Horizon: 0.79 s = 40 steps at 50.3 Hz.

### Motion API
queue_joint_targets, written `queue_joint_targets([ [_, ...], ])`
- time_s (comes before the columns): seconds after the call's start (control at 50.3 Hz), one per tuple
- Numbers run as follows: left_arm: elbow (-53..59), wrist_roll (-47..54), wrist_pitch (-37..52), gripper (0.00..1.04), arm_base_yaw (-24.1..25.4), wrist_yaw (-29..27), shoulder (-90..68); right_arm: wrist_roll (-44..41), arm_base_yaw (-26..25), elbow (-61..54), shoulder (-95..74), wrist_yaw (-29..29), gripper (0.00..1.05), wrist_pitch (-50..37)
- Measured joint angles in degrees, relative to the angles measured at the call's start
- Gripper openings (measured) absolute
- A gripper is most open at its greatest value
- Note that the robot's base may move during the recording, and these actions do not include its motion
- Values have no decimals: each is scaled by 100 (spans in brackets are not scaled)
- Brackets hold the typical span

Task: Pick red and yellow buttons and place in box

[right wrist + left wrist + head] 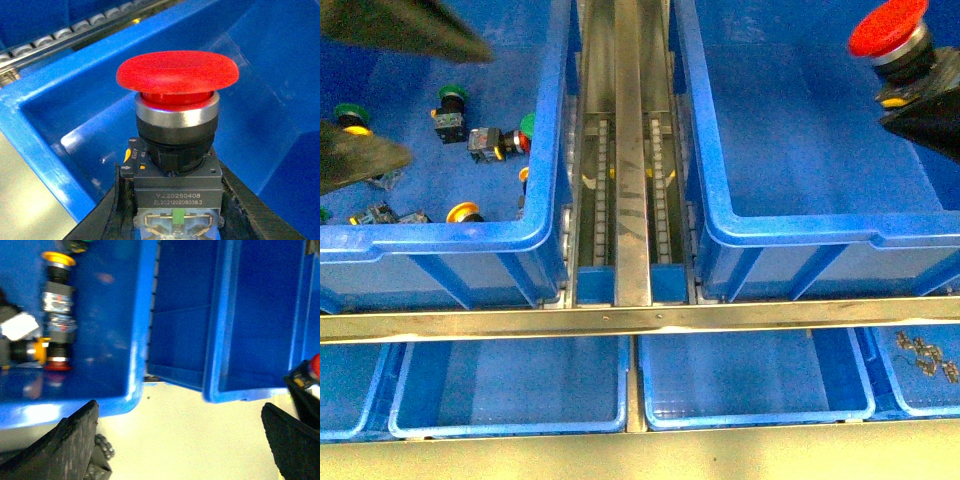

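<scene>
Right hand (176,220) around red-capped, silver-collared button (177,82)

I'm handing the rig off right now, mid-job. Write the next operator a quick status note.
Right end effector: shut on a red button, held over the right box.
Left end effector: open, empty, over the left bin.
Done: no buttons visible in the right box yet.
Left: release this red button, then fetch the yellow button and the red-capped switch lying in the left bin. Skip the green ones.
</scene>
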<state>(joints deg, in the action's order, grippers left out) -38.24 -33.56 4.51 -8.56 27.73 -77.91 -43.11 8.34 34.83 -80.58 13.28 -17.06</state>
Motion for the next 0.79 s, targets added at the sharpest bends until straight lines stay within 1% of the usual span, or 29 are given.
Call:
queue_joint_targets([
  [0.099, 452, 474, -376, 97, 452, 101, 743, 308, -157, -92, 127, -52, 34, -278],
  [0.219, 798, 863, -728, 97, 887, 190, 1512, 866, -332, -199, 289, -109, 34, -743],
  [0.258, 885, 944, -761, 97, 990, 160, 1720, 1036, -372, -225, 328, -133, 34, -852],
  [0.278, 1001, 1143, -573, 95, 997, -74, 1825, 1084, -380, -234, 339, -149, 34, -885],
  [0.298, 1097, 1191, -354, 94, 986, -166, 1875, 1169, -396, -249, 356, -184, 34, -935],
  [0.318, 1320, 1469, 203, 90, 951, -748, 1985, 1235, -402, -256, 367, -214, 34, -964],
  [0.338, 1561, 1716, 796, 87, 925, -1185, 2072, 1292, -407, -258, 376, -227, 34, -970],
  [0.358, 1679, 1836, 1073, 85, 920, -1379, 2114, 1381, -420, -269, 387, -258, 34, -992],
  [0.397, 2122, 2221, 2057, 78, 894, -2052, 2256, 1545, -422, -278, 404, -299, 34, -999],
  [0.417, 2319, 2420, 2479, 74, 883, -2258, 2330, 1620, -420, -278, 404, -306, 34, -1019],
  [0.437, 2527, 2636, 2935, 69, 879, -2581, 2446, 1679, -417, -278, 404, -330, 34, -1032],
  [0.477, 2684, 2896, 3309, 60, 876, -2741, 2656, 1860, -391, -278, 402, -437, 34, -1045],
  [0.497, 2702, 2962, 3333, 57, 876, -2776, 2739, 1934, -361, -278, 402, -452, 34, -1049],
  [0.556, 2769, 3117, 3279, 42, 879, -2811, 3023, 2009, -264, -275, 402, -435, 34, -1071],
  [0.616, 2850, 3193, 3167, 31, 876, -2802, 3193, 2065, -184, -262, 402, -409, 34, -1097],
  [0.636, 2894, 3213, 3123, 26, 876, -2793, 3283, 2083, -164, -260, 387, -402, 34, -1102],
  [0.675, 2968, 3233, 3075, 19, 876, -2789, 3399, 2096, -166, -260, 358, -426, 34, -1102],
  [0.695, 2986, 3235, 3069, 17, 876, -2789, 3427, 2107, -166, -260, 352, -442, 34, -1102],
  [0.735, 3099, 3250, 3029, 8, 876, -2789, 3580, 2127, -173, -258, 337, -472, 34, -1102],
  [0.775, 3176, 3252, 3021, 3, 876, -2789, 3670, 2135, -184, -258, 334, -487, 34, -1102],
  [0.795, 3224, 3246, 3012, 2, 876, -2789, 3731, 2138, -186, -256, 334, -487, 34, -1102],
])
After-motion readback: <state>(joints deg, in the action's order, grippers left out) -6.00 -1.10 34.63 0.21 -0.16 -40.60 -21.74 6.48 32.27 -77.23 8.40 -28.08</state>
